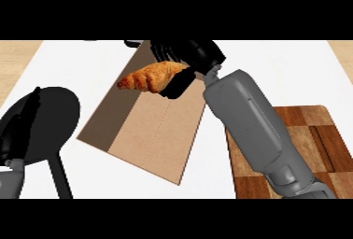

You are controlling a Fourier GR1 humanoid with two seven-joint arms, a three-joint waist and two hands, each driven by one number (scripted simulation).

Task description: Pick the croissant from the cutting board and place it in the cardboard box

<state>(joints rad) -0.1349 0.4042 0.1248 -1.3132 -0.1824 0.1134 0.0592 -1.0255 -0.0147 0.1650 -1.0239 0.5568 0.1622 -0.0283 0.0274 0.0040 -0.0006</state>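
The right hand (180, 58) has its fingers and thumb curled round the croissant (148, 78), holding it above the far end of the cardboard box (148, 135). I'd lower it inside the walls before uncurling. The left hand (27, 128) rests, relaxed, at the left edge.

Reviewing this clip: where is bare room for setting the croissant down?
The cardboard box floor is bare below the croissant, bordered by its walls. The white counter right of the arm is bare too. The cutting board is partly covered by the forearm. The right robot hand crowds the box's top.
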